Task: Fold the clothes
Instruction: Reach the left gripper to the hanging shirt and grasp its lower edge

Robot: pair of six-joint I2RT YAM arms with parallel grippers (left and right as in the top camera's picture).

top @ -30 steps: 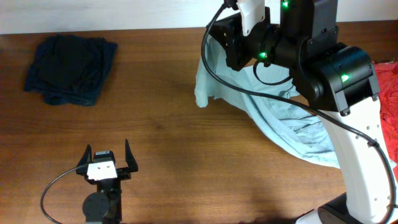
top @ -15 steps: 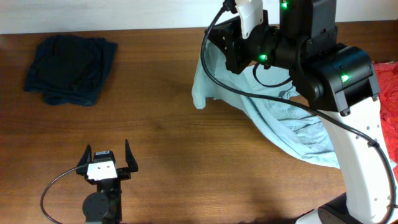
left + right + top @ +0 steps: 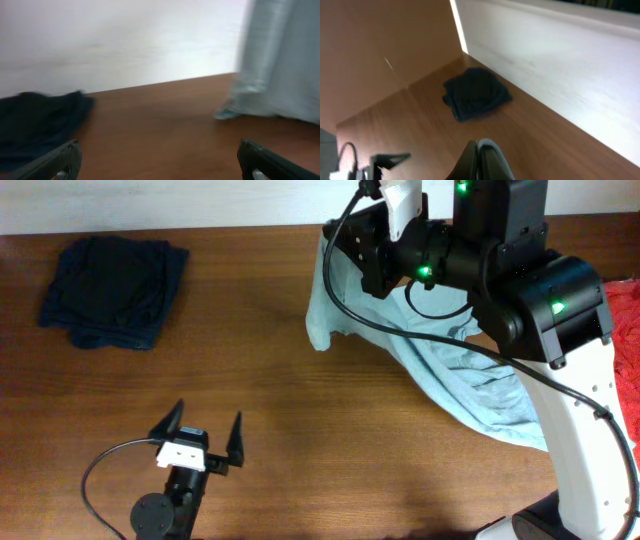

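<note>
The pale grey-teal T-shirt (image 3: 450,375) hangs from my right gripper (image 3: 340,242) at the far middle of the table. Its lower part trails over the wood to the right. In the right wrist view that gripper (image 3: 479,150) is shut, with a pale fold of the shirt (image 3: 496,156) along one finger. My left gripper (image 3: 210,412) stands open near the front left, holding nothing and angled toward the shirt. In the left wrist view the gripper (image 3: 160,162) faces bare wood, and the hanging T-shirt (image 3: 280,65) is ahead on the right.
A dark navy garment (image 3: 112,277) lies bunched at the far left, also seen in the wrist views (image 3: 35,125) (image 3: 475,92). A red shirt (image 3: 625,320) shows at the right edge. The white right arm base (image 3: 580,450) stands at the front right.
My left gripper has moved a little right and turned toward the shirt. The right gripper has carried the hanging shirt edge slightly left.
</note>
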